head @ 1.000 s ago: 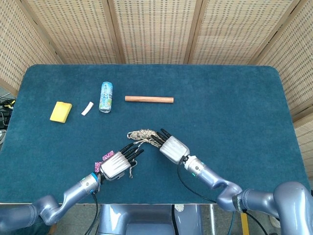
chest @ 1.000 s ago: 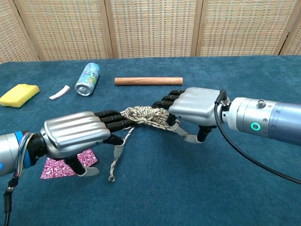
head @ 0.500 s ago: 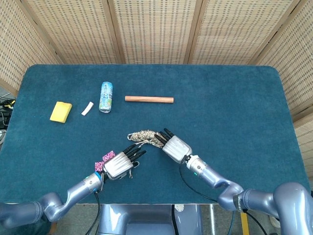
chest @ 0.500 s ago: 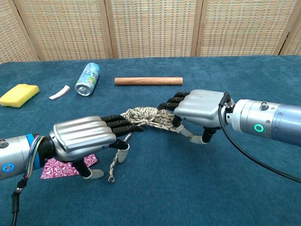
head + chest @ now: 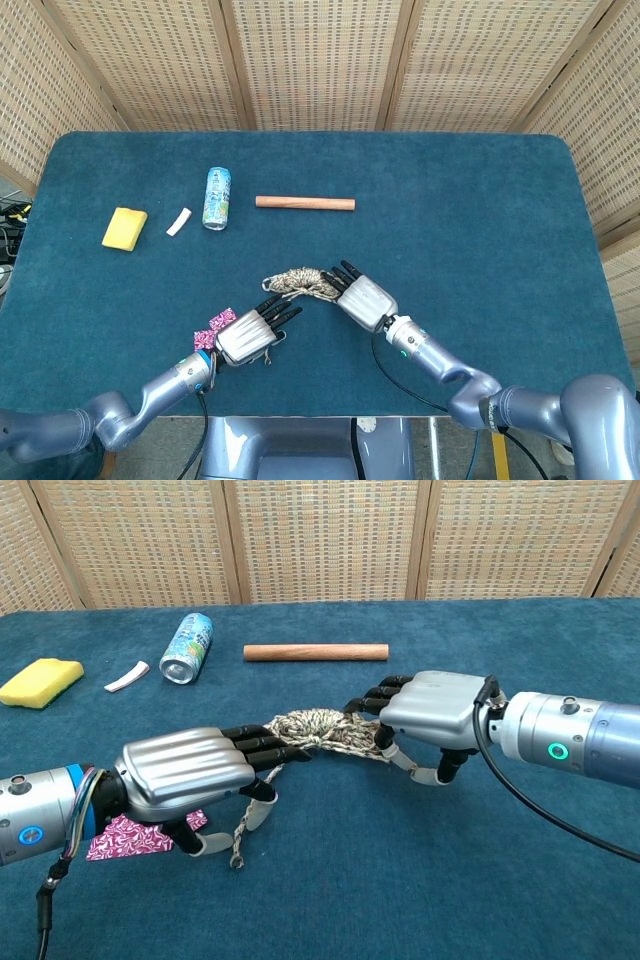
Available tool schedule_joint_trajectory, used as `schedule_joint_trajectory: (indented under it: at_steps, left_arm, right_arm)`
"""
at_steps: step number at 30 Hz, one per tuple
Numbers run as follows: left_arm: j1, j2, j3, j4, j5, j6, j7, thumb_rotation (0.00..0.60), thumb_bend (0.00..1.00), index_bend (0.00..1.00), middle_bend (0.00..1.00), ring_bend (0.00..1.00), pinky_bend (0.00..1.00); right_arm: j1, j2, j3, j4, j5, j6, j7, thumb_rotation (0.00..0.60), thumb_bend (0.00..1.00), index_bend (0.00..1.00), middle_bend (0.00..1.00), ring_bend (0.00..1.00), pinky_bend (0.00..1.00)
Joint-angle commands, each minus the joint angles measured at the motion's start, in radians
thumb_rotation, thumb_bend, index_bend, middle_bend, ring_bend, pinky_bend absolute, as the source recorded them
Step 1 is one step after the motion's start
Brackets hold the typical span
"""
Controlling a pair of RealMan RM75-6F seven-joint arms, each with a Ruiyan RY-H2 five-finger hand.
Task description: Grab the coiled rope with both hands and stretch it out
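Note:
The coiled rope [image 5: 300,281] [image 5: 320,730], a beige braided bundle, lies on the blue table between my two hands. My left hand [image 5: 248,335] [image 5: 190,770] reaches in from the left, its straight fingers [image 5: 262,746] lying on the coil's left end. Its thumb points down, apart from the fingers. A loose rope tail [image 5: 240,832] trails down beside that thumb. My right hand [image 5: 365,300] [image 5: 432,708] comes from the right. Its fingers [image 5: 372,702] lie over the coil's right end, and its thumb meets the index fingertip, pinching a strand of the rope. Only the right hand visibly clasps the rope.
At the back lie a wooden dowel [image 5: 305,203] [image 5: 316,652], a drink can [image 5: 217,197] [image 5: 187,647] on its side, a small white piece [image 5: 178,221] and a yellow sponge [image 5: 124,228] [image 5: 41,682]. A pink patterned scrap [image 5: 125,836] lies under my left wrist.
Both hands and the coil have shifted slightly to the right and toward the robot. The left hand's fingers have slid further onto the coil's left end.

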Motion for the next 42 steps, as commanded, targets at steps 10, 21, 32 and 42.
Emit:
schedule_joint_trajectory:
  at_steps: [10,21,32,42]
  left_arm:
    - [-0.004,-0.019,0.008,0.027,-0.021,0.003,0.0,0.6,0.36,0.51,0.0,0.0,0.0]
    - [-0.008,-0.029,0.013,0.036,-0.037,0.003,0.014,0.6,0.36,0.58,0.0,0.0,0.0]
    - [-0.006,-0.028,0.015,0.039,-0.051,0.011,0.025,0.6,0.42,0.64,0.0,0.0,0.0]
    - [0.014,0.06,0.017,-0.005,-0.043,0.079,-0.013,0.6,0.43,0.65,0.0,0.0,0.0]
  right_arm:
    - [-0.006,-0.006,-0.001,0.018,-0.001,-0.007,0.019,0.6,0.66,0.62,0.01,0.0,0.0]
    - [-0.008,-0.01,0.0,0.024,-0.006,-0.011,0.024,0.6,0.66,0.63,0.01,0.0,0.0]
    - [-0.011,-0.005,0.004,0.02,-0.009,-0.006,0.021,0.6,0.66,0.63,0.01,0.0,0.0]
    - [-0.025,0.017,0.017,0.004,-0.013,0.029,0.039,0.6,0.66,0.63,0.01,0.0,0.0]
